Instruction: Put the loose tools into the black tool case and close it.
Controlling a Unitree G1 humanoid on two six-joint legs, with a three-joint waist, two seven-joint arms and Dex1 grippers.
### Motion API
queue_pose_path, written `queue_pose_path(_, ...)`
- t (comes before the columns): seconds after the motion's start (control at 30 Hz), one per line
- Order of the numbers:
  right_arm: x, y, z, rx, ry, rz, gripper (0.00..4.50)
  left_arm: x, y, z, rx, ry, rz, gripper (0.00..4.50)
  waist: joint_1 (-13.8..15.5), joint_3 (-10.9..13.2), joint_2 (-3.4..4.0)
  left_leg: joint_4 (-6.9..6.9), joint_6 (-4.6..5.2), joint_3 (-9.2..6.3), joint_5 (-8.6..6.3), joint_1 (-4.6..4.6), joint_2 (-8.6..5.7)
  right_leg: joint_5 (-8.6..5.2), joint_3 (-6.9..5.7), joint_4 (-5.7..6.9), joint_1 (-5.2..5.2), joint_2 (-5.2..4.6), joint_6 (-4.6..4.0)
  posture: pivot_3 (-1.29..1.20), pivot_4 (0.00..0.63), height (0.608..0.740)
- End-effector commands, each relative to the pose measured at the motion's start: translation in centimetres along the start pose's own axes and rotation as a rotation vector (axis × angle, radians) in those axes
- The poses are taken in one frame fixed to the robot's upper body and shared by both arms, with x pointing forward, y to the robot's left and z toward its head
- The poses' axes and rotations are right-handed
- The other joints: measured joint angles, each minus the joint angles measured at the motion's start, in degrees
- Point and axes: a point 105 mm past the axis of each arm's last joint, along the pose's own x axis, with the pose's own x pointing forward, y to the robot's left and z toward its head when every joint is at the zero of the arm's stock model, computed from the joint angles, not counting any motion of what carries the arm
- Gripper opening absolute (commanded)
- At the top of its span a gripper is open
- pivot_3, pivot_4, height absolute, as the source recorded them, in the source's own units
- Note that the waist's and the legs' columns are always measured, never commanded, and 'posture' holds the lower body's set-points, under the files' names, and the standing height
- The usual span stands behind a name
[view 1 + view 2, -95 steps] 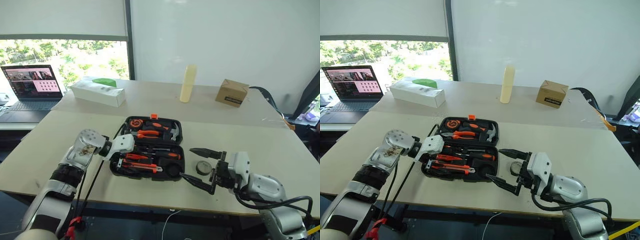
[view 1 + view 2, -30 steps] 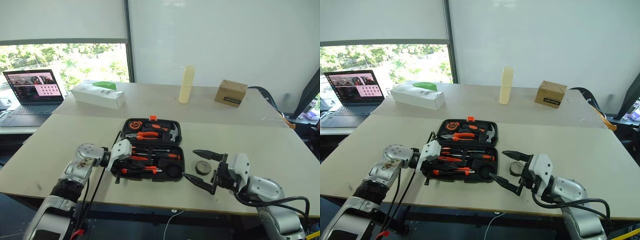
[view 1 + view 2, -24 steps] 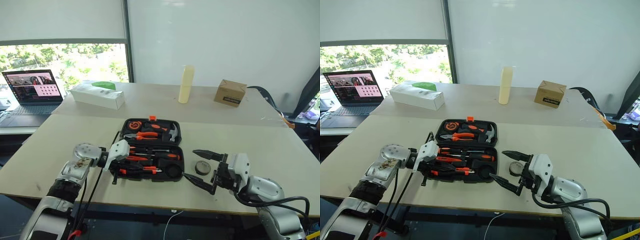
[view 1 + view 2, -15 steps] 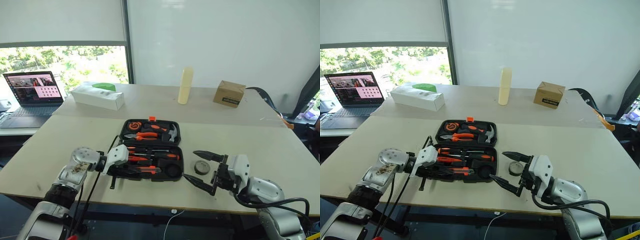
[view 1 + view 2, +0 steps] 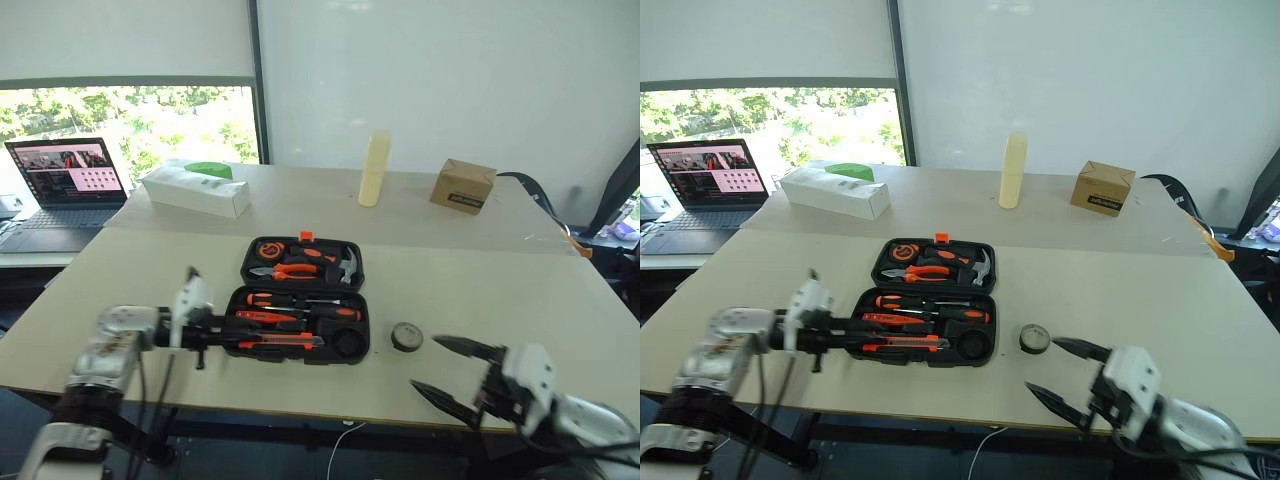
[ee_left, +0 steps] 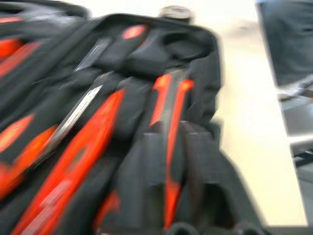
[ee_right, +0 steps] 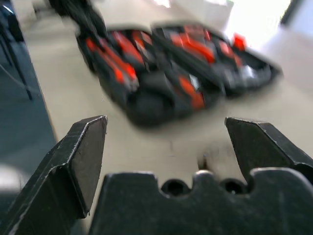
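Note:
The black tool case (image 5: 352, 322) lies open at the middle of the table. Two screwdrivers (image 5: 300, 300) and an orange utility knife (image 5: 280, 342) rest in its near half. Pliers, a hammer and a tape measure fill the far half. A small black tape roll (image 5: 405, 337) lies on the table just right of the case. My left gripper (image 5: 222, 332) points at the case's left edge, jaws a little apart; the knife's near end lies between them. My right gripper (image 5: 424, 362) hangs wide open and empty near the table's front edge, short of the tape roll.
On the far table stand a laptop (image 5: 65, 170), a long white box (image 5: 195, 188), a pale yellow cylinder (image 5: 373, 168) and a brown cardboard box (image 5: 462, 185). The table's front edge runs just under both grippers.
My left gripper drew back leftward off the case's near half and its jaws parted slightly. My right gripper pulled back to the right and toward the table's front edge, still open.

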Motion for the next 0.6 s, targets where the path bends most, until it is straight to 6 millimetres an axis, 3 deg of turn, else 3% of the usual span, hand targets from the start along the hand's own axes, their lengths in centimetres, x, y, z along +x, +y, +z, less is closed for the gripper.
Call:
queue_pose_path(0.03, -2.4, -0.4, -0.2, -0.067, 0.047, -0.038, 4.50, -2.4, -0.7, 0.0, 0.094, 0.007, 0.061, 2.39, -0.2, 0.0, 0.04, -0.01, 0.01, 0.02, -0.02, 0.06, 0.01, -0.01, 0.04, -0.02, 0.05, -0.04, 0.03, 0.00, 0.150, 0.740)
queue_pose_path(0.1, -3.0, -0.2, -0.9, -0.064, 0.091, -0.026, 4.50, -3.8, -1.9, -0.5, 0.070, -0.018, 0.044, 3.14, -0.3, 0.0, 0.04, -0.01, 0.04, 0.05, -0.05, 0.16, 0.04, -0.08, 0.13, -0.03, 0.11, -0.11, 0.11, 0.00, 0.150, 0.740)
queue_pose_path(0.17, -2.2, -0.6, -0.6, -0.077, 0.097, -0.005, 4.50, -4.8, -2.4, -0.8, -0.034, -0.057, 0.041, 3.81, -0.5, 0.1, -0.04, -0.01, 0.04, 0.07, -0.08, 0.14, 0.08, -0.14, 0.14, -0.04, 0.07, -0.14, 0.06, 0.00, 0.150, 0.740)
queue_pose_path(0.23, -0.4, -1.2, 0.2, -0.106, 0.109, 0.050, 4.50, -4.6, -2.7, -0.6, -0.024, -0.086, 0.035, 4.39, -0.4, 0.2, -0.11, 0.01, -0.06, 0.07, -0.01, 0.14, 0.14, -0.34, 0.13, -0.02, 0.05, -0.13, 0.04, 0.00, 0.150, 0.740)
queue_pose_path(0.43, 4.7, -3.3, 0.9, -0.193, 0.270, 0.203, 4.50, -2.8, -3.6, 0.6, 0.012, -0.141, -0.051, 4.39, -0.4, 0.2, -0.10, 0.04, -0.12, 0.08, 0.13, 0.28, 0.12, -0.18, 0.23, 0.07, 0.00, -0.11, -0.01, 0.00, 0.150, 0.740)
queue_pose_path(0.5, 6.3, -4.2, 0.7, -0.204, 0.330, 0.229, 4.50, -1.9, -4.0, 0.9, 0.020, -0.147, -0.082, 4.39, -0.2, 0.2, -0.11, 0.02, -0.12, 0.07, 0.12, 0.17, 0.11, 0.02, 0.26, 0.09, -0.09, 0.00, -0.44, 0.00, 0.150, 0.740)
queue_pose_path(0.6, 8.1, -5.0, 0.0, -0.229, 0.393, 0.276, 4.50, -1.0, -4.8, 1.0, 0.030, -0.146, -0.127, 4.39, 0.1, 0.2, -0.12, 0.01, -0.09, 0.09, 0.10, -0.15, 0.00, 0.16, 0.20, 0.10, -0.36, 0.06, -0.15, 0.00, 0.150, 0.740)
